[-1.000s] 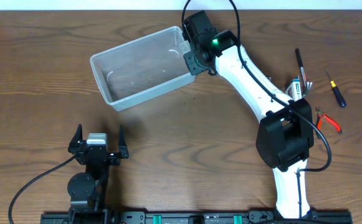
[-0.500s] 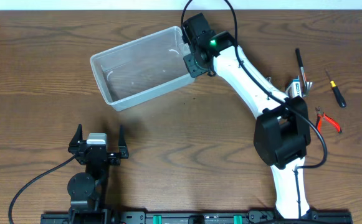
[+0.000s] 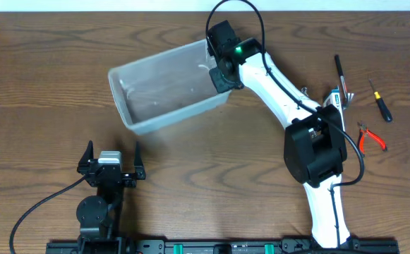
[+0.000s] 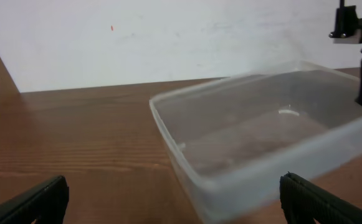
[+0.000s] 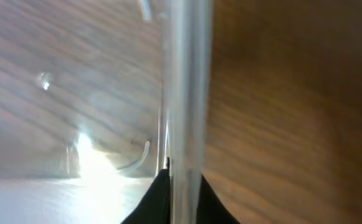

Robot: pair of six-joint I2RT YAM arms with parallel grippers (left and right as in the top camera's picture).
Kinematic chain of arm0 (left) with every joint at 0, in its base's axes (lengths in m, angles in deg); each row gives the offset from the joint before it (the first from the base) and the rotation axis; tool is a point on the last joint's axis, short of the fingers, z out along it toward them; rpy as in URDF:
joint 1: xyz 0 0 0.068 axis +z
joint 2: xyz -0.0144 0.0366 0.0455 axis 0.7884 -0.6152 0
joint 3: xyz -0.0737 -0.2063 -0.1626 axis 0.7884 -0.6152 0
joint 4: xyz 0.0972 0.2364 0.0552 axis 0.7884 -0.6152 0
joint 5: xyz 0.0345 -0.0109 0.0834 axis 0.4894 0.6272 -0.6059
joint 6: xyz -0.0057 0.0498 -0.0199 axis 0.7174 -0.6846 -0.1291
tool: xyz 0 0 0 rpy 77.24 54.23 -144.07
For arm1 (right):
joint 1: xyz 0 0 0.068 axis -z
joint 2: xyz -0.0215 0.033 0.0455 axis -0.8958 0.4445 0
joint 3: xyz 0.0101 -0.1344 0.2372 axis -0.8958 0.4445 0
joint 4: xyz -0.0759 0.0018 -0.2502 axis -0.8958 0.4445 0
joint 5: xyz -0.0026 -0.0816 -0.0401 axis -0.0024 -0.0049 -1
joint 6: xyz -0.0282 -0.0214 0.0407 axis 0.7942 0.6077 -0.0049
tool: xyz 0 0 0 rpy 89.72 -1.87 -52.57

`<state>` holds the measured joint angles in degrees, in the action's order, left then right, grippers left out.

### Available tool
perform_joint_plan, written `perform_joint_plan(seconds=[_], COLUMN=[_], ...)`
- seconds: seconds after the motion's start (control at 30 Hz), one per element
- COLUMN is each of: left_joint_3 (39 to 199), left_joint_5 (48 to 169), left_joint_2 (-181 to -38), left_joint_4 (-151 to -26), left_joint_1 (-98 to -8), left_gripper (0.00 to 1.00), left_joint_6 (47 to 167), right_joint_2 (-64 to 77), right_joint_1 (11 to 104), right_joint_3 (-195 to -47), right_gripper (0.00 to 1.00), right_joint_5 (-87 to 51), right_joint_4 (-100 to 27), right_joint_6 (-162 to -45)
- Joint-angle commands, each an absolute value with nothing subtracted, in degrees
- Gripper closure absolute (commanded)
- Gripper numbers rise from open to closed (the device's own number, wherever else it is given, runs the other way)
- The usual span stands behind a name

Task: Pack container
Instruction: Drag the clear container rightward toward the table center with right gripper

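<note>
As R jaws pinch its rim, tilted container (image 3: 164, 88) shows table (image 3: 42, 134) thru.

Overhead looks down; both wrist views face container (image 3: 164, 88).

Container (image 3: 176, 114): shallow rectangular tub of clear, colourless plastic, with rounded corners and a rimmed edge. It is sitting mouth-up and lying askew, with its near long wall showing its outer face from overhead. One short wall is passing between the fingers of the right end effector (image 3: 219, 70), which is clamping it at the rim. The rest is extending away to that end effector's left. It is lying well apart from the left end effector (image 3: 112, 152), out ahead of its spread fingers.
</note>
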<state>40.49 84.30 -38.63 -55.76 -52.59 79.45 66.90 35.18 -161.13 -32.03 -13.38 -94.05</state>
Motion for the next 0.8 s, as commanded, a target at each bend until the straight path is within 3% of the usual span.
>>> perform_joint_plan(seconds=[0.0, 0.47, 0.77], left_joint_3=[39.4, 39.4, 39.4], left_joint_5=[84.7, 84.7, 84.7], left_joint_2=[-38.4, -38.4, -38.4], left_joint_4=[-57.4, -57.4, -57.4], left_joint_1=[-52.8, -52.8, -52.8], left_gripper=[0.02, 0.02, 0.02], left_joint_6=[78.4, 78.4, 78.4], right_joint_2=[67.0, 66.9, 66.9], right_joint_1=[37.2, 45.0, 45.7], right_joint_3=[-161.5, -161.5, -161.5], right_gripper=[0.94, 0.98, 0.94], right_joint_5=[-37.0, -37.2, -40.3], right_joint_4=[-10.7, -2.0, 1.2], right_joint_6=[-97.0, -100.7, -100.4])
